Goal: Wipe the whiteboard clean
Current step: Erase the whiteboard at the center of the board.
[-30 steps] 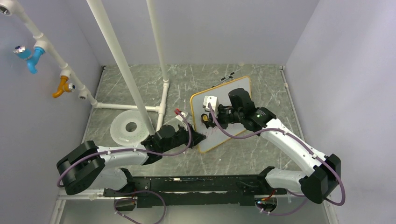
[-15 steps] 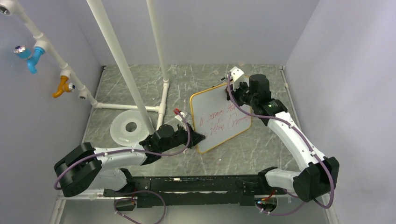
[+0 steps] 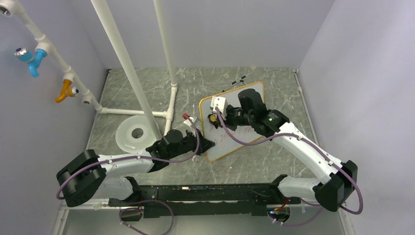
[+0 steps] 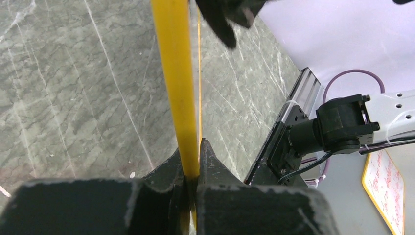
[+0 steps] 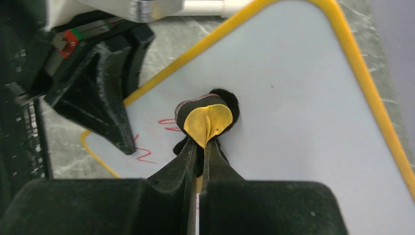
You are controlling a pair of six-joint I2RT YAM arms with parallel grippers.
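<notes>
While the left gripper (image 3: 207, 145) clamps the near-left frame edge of the whiteboard (image 3: 227, 143), the right gripper (image 3: 214, 119) pinches a yellow-and-black eraser pad (image 5: 206, 119) against the board's left part, beside red scrawl (image 5: 147, 154). The whiteboard sits centre-right on the surface (image 3: 274, 156).

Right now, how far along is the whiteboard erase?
Partway. Done: much of the whiteboard looks clean in the right wrist view. In hand: the left gripper clamps the board's frame edge, and the right gripper presses the eraser onto the surface. Left: red scrawl beside the eraser.
</notes>
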